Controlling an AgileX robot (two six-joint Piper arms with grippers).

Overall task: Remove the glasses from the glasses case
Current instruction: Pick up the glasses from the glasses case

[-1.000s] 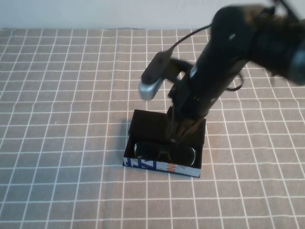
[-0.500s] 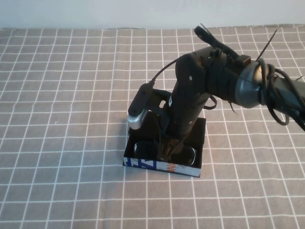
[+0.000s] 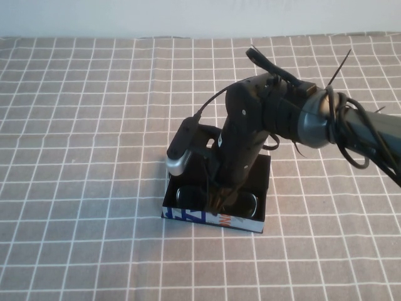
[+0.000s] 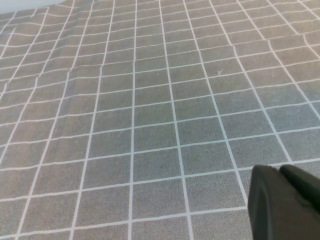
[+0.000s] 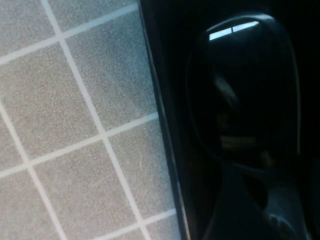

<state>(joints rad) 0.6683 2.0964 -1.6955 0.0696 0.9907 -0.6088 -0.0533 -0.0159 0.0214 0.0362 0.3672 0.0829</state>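
Though the glasses case [image 3: 215,194] lay with its lid folded back on the checked surface [image 3: 81,125] in the high view, the glasses [image 3: 244,202] were not yet out: their dark lenses sat inside, just behind the printed front wall, so the lifting itself remained to be done. The right arm reached in from the right, bent steeply downward, and its right pincer [image 3: 218,199] was sunk into the case over the middle of the frame; whether it was spread or pinching could not be told. In the left wrist view the left pincer [image 4: 287,202] hung over bare checked cloth, its two dark tips pressed together, with no task object near. In the right wrist view a glossy lens of the glasses [image 5: 240,85] filled the case's black interior beside its wall.
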